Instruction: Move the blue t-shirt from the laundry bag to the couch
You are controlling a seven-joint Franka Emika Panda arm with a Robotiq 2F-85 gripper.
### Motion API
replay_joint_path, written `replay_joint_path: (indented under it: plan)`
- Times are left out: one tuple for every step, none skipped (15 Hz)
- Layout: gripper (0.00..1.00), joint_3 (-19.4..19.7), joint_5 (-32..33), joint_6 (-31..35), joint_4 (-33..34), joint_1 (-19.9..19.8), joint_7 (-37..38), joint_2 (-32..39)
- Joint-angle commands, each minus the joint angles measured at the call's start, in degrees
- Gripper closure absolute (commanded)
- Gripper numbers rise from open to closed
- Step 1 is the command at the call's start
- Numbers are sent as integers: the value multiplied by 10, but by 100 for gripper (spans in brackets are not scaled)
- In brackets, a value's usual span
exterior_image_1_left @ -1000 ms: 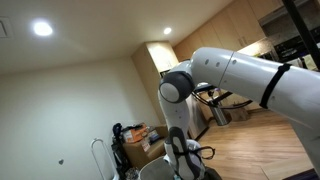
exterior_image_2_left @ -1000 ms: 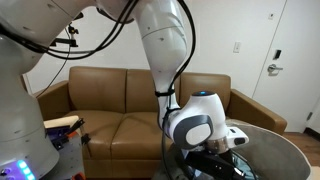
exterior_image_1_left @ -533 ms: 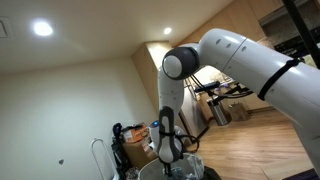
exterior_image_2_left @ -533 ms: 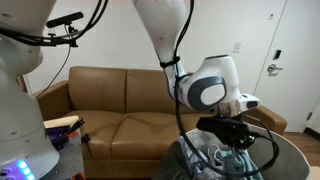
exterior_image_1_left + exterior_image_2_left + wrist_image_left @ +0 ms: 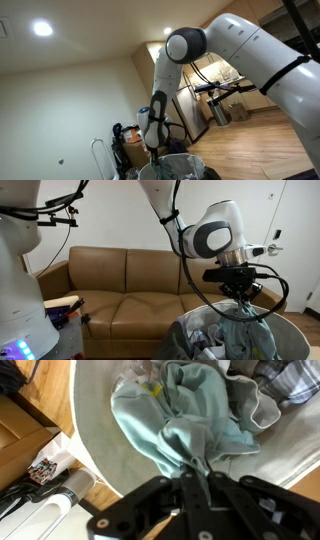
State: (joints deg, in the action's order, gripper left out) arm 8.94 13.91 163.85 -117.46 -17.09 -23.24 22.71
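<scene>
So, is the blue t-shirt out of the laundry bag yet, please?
Partly: the gripper lifts the t-shirt, lower folds inside the laundry bag.

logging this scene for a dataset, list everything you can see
t-shirt: one, pale blue, hanging from the gripper, partly in the laundry bag
laundry bag: one, grey, near the couch, with more clothes inside
checked garment: one, grey-white, in the bag
couch: one, brown, against the wall
door: one, white, beside the couch
ceiling lights: two, white
gripper: one, black, shut on the t-shirt
</scene>
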Motion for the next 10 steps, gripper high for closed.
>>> replay_joint_path:
  plan:
    - [93, -44, -31, -12, 29, -19, -41, 9]
    - [93, -51, -29, -23, 44, -14, -45, 8]
    - [93, -54, -19, -40, 67, -2, -46, 6]
    - [93, -69, -28, -62, 90, -1, -53, 5]
    - [93, -78, -27, -89, 122, 7, -61, 5]
    - [93, -73, -14, -120, 157, 25, -50, 7]
    - [93, -66, 1, -154, 192, 43, -37, 11]
    - [93, -58, 15, -191, 232, 63, -24, 18]
    - [93, -61, 19, -227, 271, 77, -27, 25]
    - [93, -62, 25, -258, 309, 92, -24, 33]
